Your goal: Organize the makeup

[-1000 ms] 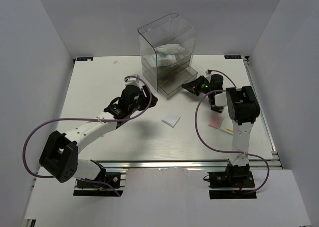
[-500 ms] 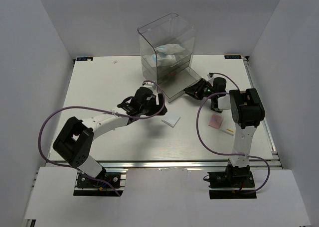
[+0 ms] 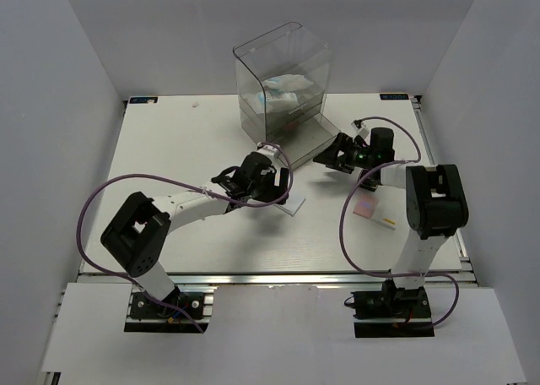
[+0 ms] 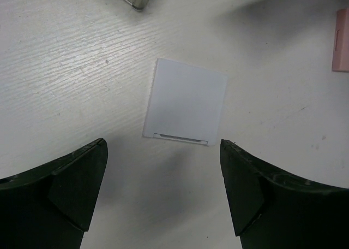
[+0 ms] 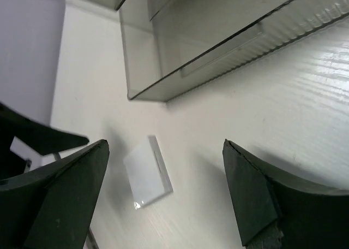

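A flat white square case [image 4: 185,101] lies on the table just ahead of my open left gripper [image 4: 162,145], with nothing between the fingers. From above, the left gripper [image 3: 274,185] hovers over the case [image 3: 294,205]. My right gripper [image 3: 331,157] is open and empty near the pulled-out drawer [image 3: 305,138] of the clear box. The right wrist view shows the open right gripper [image 5: 165,145], the drawer front [image 5: 218,52] and the white case [image 5: 147,172]. A pink palette [image 3: 365,207] and a thin stick [image 3: 388,223] lie at the right. White packets [image 3: 287,93] sit inside the box.
The tall clear plastic drawer box [image 3: 283,73] stands at the back middle of the table, its lowest drawer drawn out toward the arms. Purple cables loop off both arms. White walls close in the left, right and back sides.
My left arm swung right, bringing its gripper over the white case while opening wider. The right gripper went from shut at the drawer front to open and drew slightly right.
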`<action>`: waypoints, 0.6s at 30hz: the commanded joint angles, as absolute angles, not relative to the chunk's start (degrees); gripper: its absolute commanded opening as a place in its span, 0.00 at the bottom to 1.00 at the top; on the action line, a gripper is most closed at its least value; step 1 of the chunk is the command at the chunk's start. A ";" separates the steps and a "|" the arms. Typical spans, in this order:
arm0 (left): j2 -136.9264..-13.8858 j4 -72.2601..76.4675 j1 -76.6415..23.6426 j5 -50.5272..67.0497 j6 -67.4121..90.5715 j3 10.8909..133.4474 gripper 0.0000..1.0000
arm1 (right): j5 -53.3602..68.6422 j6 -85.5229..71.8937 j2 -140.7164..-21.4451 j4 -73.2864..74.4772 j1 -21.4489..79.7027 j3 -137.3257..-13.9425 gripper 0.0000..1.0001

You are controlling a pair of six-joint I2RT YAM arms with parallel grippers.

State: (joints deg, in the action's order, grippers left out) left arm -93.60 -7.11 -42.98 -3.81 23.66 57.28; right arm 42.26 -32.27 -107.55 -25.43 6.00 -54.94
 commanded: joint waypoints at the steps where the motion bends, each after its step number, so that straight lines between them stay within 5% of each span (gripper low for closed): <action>1: -94.13 -5.28 -44.12 -4.48 20.04 59.68 0.93 | 44.73 -15.06 -100.66 -13.29 5.54 -54.32 0.90; 12: -97.73 -1.59 -45.97 -4.13 16.88 60.29 0.98 | 31.74 26.52 -86.76 8.44 5.45 -61.17 0.89; 18: -99.31 -1.23 -46.23 -5.10 15.56 60.82 0.98 | 24.24 23.47 -81.73 -1.96 4.14 -54.92 0.89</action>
